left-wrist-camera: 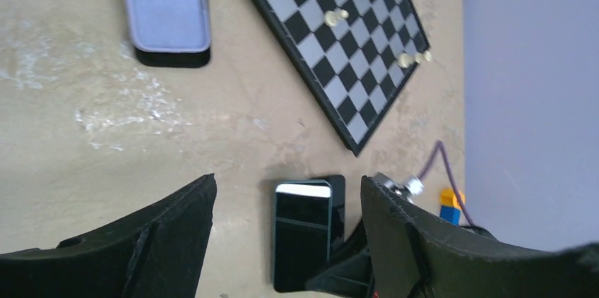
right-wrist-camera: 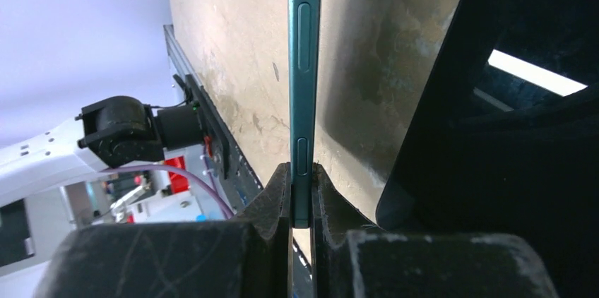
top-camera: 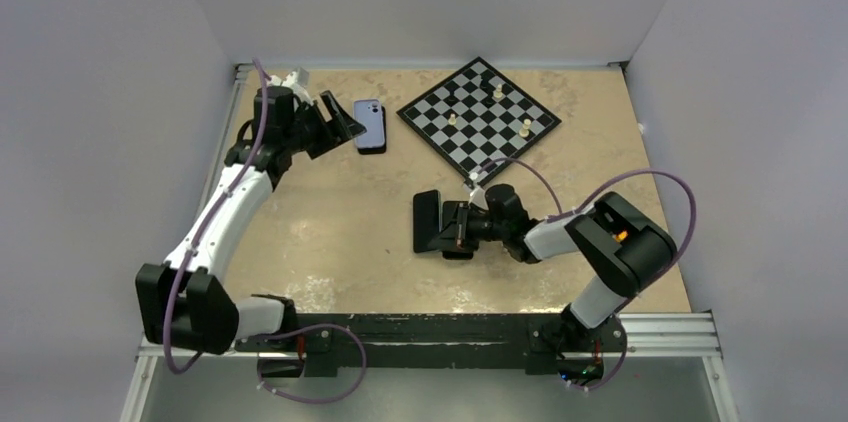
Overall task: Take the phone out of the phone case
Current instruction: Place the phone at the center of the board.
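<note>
The phone (top-camera: 428, 222), dark-screened with a teal edge, is tilted up, one long edge raised, at mid-table. My right gripper (right-wrist-camera: 302, 171) is shut on that edge, just below a side button. The left wrist view shows the same phone (left-wrist-camera: 302, 238) from afar. A lavender phone case (top-camera: 371, 125) lies flat at the far left, with a dark layer showing under its near end (left-wrist-camera: 166, 5). My left gripper (top-camera: 340, 120) hangs open just left of the case, touching nothing; in its own view the fingers (left-wrist-camera: 176, 227) frame the phone and part of my right gripper.
A chessboard (top-camera: 478, 117) with a few pale pieces lies at the back centre (left-wrist-camera: 332, 37). A glossy black slab (right-wrist-camera: 494, 135) sits right beside the held phone; I cannot tell what it is. Walls close the table's left, back and right.
</note>
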Available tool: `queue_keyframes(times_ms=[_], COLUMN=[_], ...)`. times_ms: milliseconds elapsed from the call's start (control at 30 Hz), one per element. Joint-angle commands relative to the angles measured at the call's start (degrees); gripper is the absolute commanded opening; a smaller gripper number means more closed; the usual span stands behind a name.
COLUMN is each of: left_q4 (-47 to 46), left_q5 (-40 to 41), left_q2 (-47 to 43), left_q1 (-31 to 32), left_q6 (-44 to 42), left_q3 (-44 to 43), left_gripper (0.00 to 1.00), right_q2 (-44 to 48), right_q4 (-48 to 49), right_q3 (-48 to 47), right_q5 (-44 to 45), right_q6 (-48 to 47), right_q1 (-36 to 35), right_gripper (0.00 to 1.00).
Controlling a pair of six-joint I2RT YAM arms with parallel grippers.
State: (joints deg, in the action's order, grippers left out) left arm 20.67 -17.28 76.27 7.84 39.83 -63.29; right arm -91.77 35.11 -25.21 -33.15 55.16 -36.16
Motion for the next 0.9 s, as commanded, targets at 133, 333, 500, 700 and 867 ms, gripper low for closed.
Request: queue_keyframes(times_ms=[133, 333, 500, 700, 867], left_q4=[1.39, 3.24, 4.49, 4.06, 3.29], left_q5=[-5.95, -6.04, -5.31, -5.55, -5.72], left_q2=[-12.84, -17.79, -18.02, -18.15, -18.13], left_q1=[2.71, 2.68, 2.65, 2.62, 2.62], left_q6=[-1.06, -1.96, -3.52, -3.67, -3.53], left_q3=[6.06, 6.78, 6.37, 6.99, 6.73], left_gripper=[0.83, 0.85, 0.88, 0.88, 0.88], right_q2=[-5.04, -7.37, -7.26, -0.38, 3.84], right_q4=[19.46, 18.81, 17.33, 6.30, -0.83], right_q3=[1.72, 1.28, 1.15, 1.17, 0.08], right_q5=[-4.90, -4.42, -3.50, 0.35, 1.84], right_q6=[7.52, 6.60, 6.17, 0.55, -3.06], right_q1=[-0.67, -0.68, -0.71, -0.78, -0.77], right_gripper=[0.13, 0.28, 0.35, 0.43, 0.49])
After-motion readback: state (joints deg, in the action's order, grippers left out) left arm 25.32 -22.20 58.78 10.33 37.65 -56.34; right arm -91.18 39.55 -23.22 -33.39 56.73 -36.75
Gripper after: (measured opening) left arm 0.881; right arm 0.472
